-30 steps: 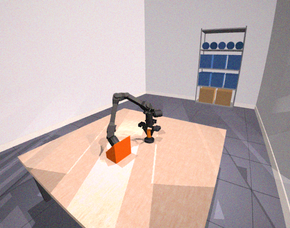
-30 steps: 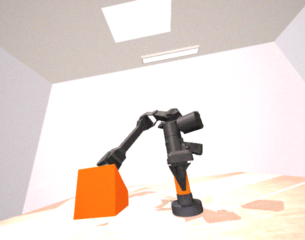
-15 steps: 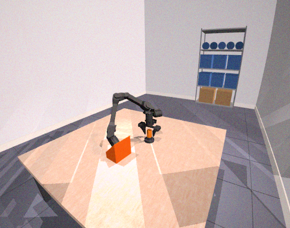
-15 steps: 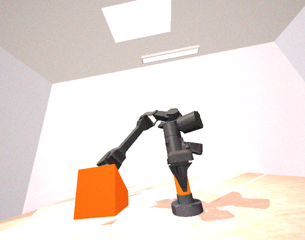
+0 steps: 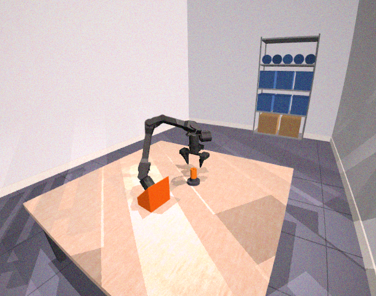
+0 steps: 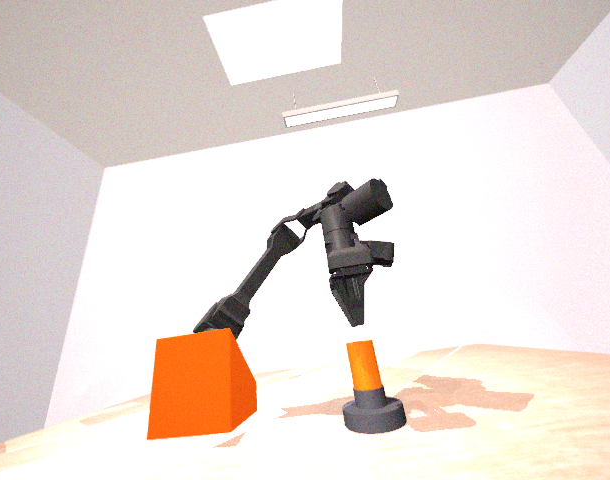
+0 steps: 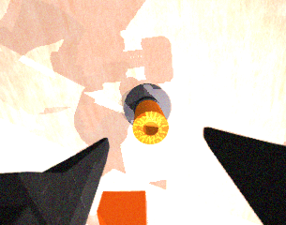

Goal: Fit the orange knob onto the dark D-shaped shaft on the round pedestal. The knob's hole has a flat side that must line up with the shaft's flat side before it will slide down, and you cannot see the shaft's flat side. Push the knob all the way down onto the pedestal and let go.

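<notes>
The orange knob (image 5: 193, 173) (image 6: 364, 366) (image 7: 150, 139) stands upright on the round dark pedestal (image 5: 193, 182) (image 6: 375, 418) (image 7: 164, 97). Its lower end meets the pedestal's raised collar in the exterior view, with no gap and no bare shaft showing between them. The shaft is hidden inside the knob, and its flat side cannot be seen. The wrist view shows the hole in the knob's top. My gripper (image 5: 194, 164) (image 6: 356, 323) (image 7: 155, 137) is wide open and empty. Its fingertips are above the knob, one on each side, not touching it.
A large orange block (image 5: 160, 195) (image 6: 191, 384) (image 7: 126, 208) stands on the table (image 5: 245, 187) beside the arm's base, to the left of the pedestal in the top and exterior views. A shelf rack with blue and tan boxes stands far behind the table.
</notes>
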Robot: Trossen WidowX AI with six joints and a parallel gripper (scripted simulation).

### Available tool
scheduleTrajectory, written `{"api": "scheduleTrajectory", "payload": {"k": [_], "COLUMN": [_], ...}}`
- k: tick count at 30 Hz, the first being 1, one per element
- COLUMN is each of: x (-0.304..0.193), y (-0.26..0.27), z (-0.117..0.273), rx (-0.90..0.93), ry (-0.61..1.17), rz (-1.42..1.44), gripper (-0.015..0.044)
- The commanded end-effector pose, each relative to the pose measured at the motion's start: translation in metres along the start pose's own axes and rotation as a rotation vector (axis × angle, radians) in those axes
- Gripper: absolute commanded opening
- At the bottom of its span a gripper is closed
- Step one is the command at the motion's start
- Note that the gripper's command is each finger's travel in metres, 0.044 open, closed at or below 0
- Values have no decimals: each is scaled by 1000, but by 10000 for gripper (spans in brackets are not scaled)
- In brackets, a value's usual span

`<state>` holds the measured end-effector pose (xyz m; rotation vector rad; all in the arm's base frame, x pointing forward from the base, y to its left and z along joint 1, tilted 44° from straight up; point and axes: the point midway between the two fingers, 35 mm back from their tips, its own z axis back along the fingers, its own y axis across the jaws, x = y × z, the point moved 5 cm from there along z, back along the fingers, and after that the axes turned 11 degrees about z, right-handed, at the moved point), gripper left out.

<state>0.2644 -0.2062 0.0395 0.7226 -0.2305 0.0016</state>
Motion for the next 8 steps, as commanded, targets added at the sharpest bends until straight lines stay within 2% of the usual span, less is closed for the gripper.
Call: {"api": "scheduleTrajectory", "payload": {"k": [1, 8], "x": [-1, 1], "y": [3, -1], "z": [24, 24], "rx": [-2, -3], "ry": [3, 3], "rz": [13, 13], "gripper": [440, 440]}}
